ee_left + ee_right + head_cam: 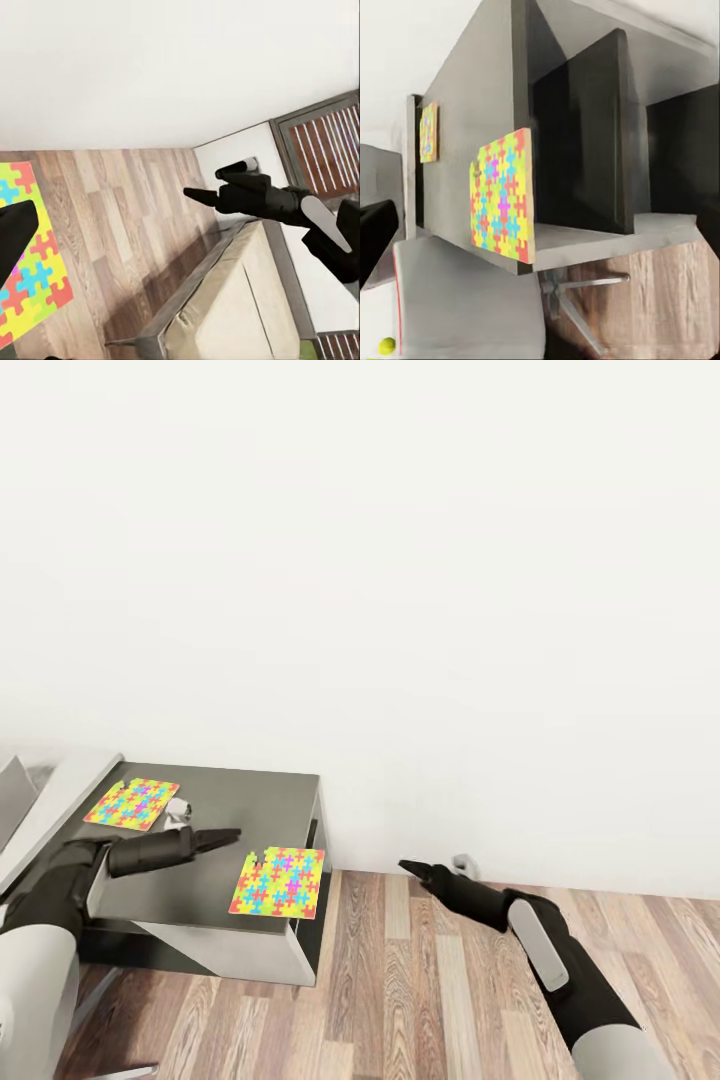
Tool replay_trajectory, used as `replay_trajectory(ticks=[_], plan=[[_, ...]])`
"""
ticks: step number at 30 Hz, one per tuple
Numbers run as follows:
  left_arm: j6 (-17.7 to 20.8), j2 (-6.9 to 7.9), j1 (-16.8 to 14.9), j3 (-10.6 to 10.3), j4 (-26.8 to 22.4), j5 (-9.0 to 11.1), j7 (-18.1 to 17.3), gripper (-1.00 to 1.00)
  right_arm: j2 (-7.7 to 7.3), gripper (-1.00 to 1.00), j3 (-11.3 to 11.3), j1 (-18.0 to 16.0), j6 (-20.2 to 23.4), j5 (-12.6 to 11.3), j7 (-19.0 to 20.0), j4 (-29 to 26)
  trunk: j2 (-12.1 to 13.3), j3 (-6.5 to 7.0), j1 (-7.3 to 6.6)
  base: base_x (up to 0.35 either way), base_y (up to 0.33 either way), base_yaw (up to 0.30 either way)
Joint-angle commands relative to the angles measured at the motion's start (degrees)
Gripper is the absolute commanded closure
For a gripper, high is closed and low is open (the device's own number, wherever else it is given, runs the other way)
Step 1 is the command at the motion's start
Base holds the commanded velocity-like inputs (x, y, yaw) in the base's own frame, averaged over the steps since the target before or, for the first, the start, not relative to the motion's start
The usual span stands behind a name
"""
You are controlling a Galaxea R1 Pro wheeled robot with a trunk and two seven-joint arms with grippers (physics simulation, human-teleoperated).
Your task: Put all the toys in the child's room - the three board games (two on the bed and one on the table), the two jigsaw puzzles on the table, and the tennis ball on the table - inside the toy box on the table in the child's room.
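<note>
Left fingers (228,836) hover between two flat jigsaw puzzles (277,881) on table (245,800).

A home room: wood-plank floor (420,980), plain white wall (400,560), grey table (215,840) holding colourful jigsaw puzzles (278,881).

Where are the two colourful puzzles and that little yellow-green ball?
Near puzzle (277,881), head view: middle of its patterned face.
Far puzzle (132,803), head view: middle of its face.
Ball (387,345), right wrist view: its centre.

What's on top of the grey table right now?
Two jigsaw puzzles lie flat on the table: the far puzzle and the near puzzle at its front edge. The left gripper covers part of the top.
</note>
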Motion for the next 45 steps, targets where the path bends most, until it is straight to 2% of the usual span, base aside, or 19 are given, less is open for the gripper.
replay_trajectory(ticks=[1,4,9,45], plan=[[1.04,-0.06,0.11,0.19,-0.65,-0.60,-0.50,-1.00,0.33,-1.00,0.12,-0.45,1.21,-0.13,0.00,0.49,-0.11,-0.10,0.03,0.000,0.000,0.000],[3.64,-0.21,0.58,0.16,-2.92,-0.62,-0.50,-1.00,1.65,-1.00,0.25,-1.74,4.28,-0.04,-0.09,1.76,-0.11,-0.10,0.03,0.000,0.000,0.000],[4.83,-0.48,0.82,0.21,-4.23,-0.58,-0.50,-1.00,2.19,-1.00,0.24,-2.33,5.56,0.06,0.02,2.49,-0.11,-0.10,0.03,0.000,0.000,0.000],[5.11,-0.37,0.95,0.24,-4.54,-0.53,-0.50,-1.00,2.30,-1.00,0.09,-2.44,4.97,-0.01,-0.05,3.04,-0.11,-0.23,0.03,0.020,0.085,0.000]])
